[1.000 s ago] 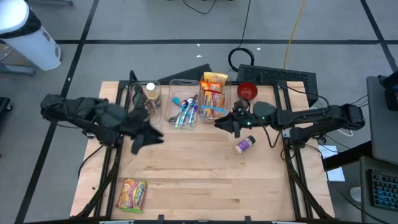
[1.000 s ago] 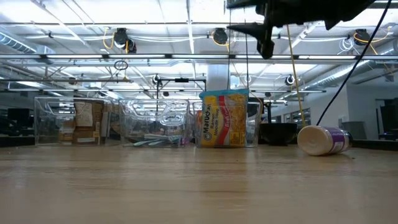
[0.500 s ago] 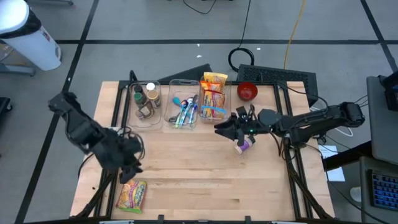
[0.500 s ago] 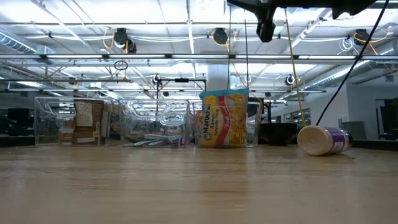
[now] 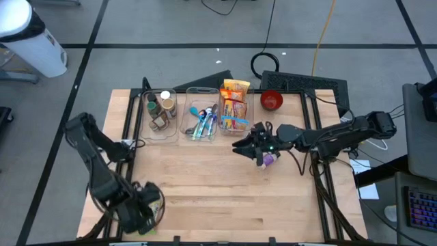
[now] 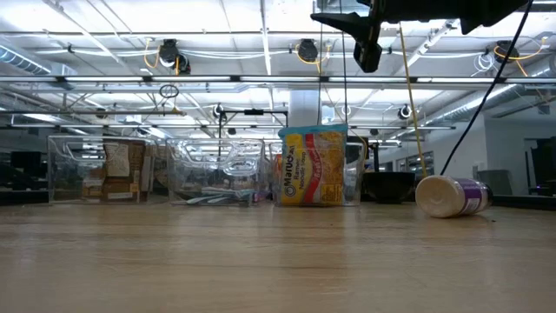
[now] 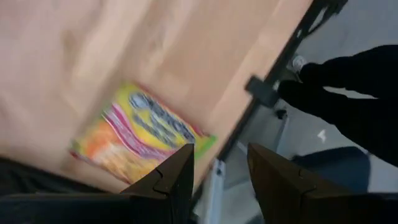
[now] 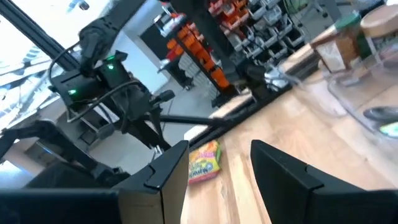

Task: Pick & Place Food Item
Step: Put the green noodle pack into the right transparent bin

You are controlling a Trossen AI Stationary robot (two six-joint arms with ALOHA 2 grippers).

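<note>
Left gripper (image 7: 217, 171) fingers apart, holding nothing, hovers over noodle packet (image 7: 140, 146). Packet flat, yellow-orange with pink stripes, just ahead of fingertips.

Workshop room with a grey floor and a lit ceiling

A grey floor (image 5: 171, 27) crossed by dark lines is seen around the wooden table (image 5: 218, 198); ceiling lights (image 6: 104, 30) and pipes are seen overhead.

**Two dark, jointed arms**

Matte black throughout, built of rounded segments with bulky joint housings. Thin black cables trailing along the right arm (image 5: 334, 135). Small green indicator light glowing near its wrist. Flat, angular black fingers (image 7: 177, 177) on each gripper.
</note>
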